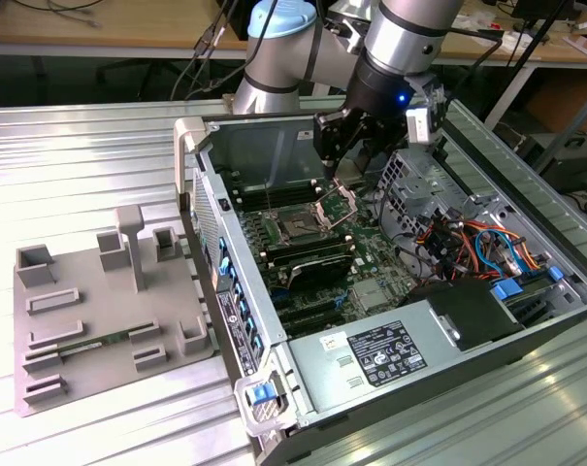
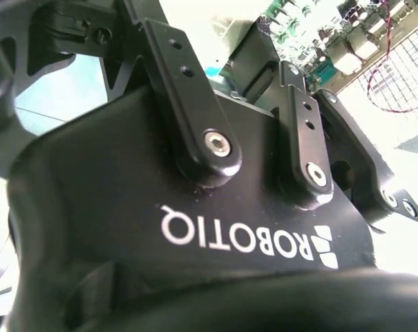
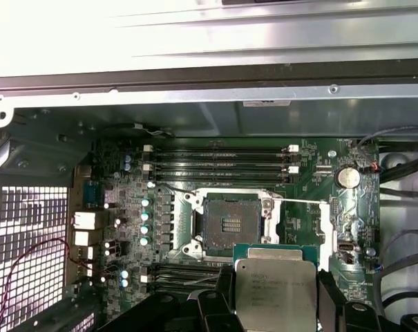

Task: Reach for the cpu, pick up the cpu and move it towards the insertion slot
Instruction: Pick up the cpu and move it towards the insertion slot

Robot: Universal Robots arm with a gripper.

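A robot arm reaches into an open computer case. In the first wrist view the gripper (image 3: 274, 304) pinches the cpu (image 3: 276, 289) by its edges, lifted clear and hanging just short of the open slot (image 3: 229, 225). Pickup looks done; the cpu is not yet over the slot.

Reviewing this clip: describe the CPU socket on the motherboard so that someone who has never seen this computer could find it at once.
Look inside the open computer case, at the green motherboard. The insertion slot sits near its middle: a dark square in a silver metal frame, between rows of long black memory slots. It is square, while those slots are long and narrow; the gripper holds the cpu just in front of it.
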